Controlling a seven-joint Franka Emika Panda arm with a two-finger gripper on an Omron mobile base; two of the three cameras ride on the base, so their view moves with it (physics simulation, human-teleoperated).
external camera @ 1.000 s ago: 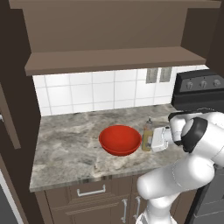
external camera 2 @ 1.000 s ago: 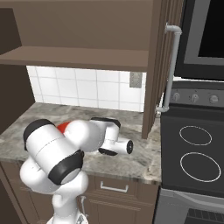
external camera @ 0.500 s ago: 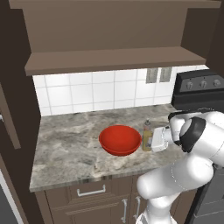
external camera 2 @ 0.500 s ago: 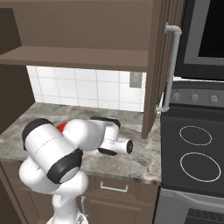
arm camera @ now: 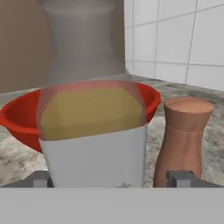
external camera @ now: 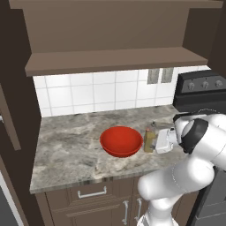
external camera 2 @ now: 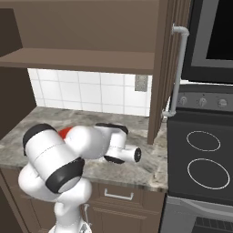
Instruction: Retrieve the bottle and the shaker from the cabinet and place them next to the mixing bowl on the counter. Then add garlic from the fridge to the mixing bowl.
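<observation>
— On the marble counter (external camera: 66, 150), beside the red mixing bowl (external camera: 121, 141): bottle (external camera: 149, 140) standing upright, just to the bowl's right, close against its rim.
— And up close, from the hand?
— Directly ahead, very near: clear bottle (arm camera: 92, 127) with yellowish liquid above a white label, neck rising out of the top of the frame. Behind it, the red bowl (arm camera: 19, 118). To its right, a brown wooden shaker (arm camera: 185, 135), upright on the counter, just beside the bottle, apart from the bowl by a little.
— Jaws?
— Spread wide. Gripper (arm camera: 111, 179) level with the bottle's lower half, one dark fingertip (arm camera: 40, 179) left of the bottle, the other right of it, at the shaker's base. No pinch visible; bottle resting on the counter by itself between them.
— Arm position?
— Reaching low across the counter from the right in the left base view, white hand (external camera: 164, 141) right next to the bottle. Seen from the other side, bulky arm covering most of the bowl (external camera 2: 65, 132), just a red sliver showing.
— Surroundings?
— White tiled wall (external camera: 106, 92) behind, brown shelf (external camera: 114, 61) above, black stove (external camera 2: 205, 159) to the right.
</observation>
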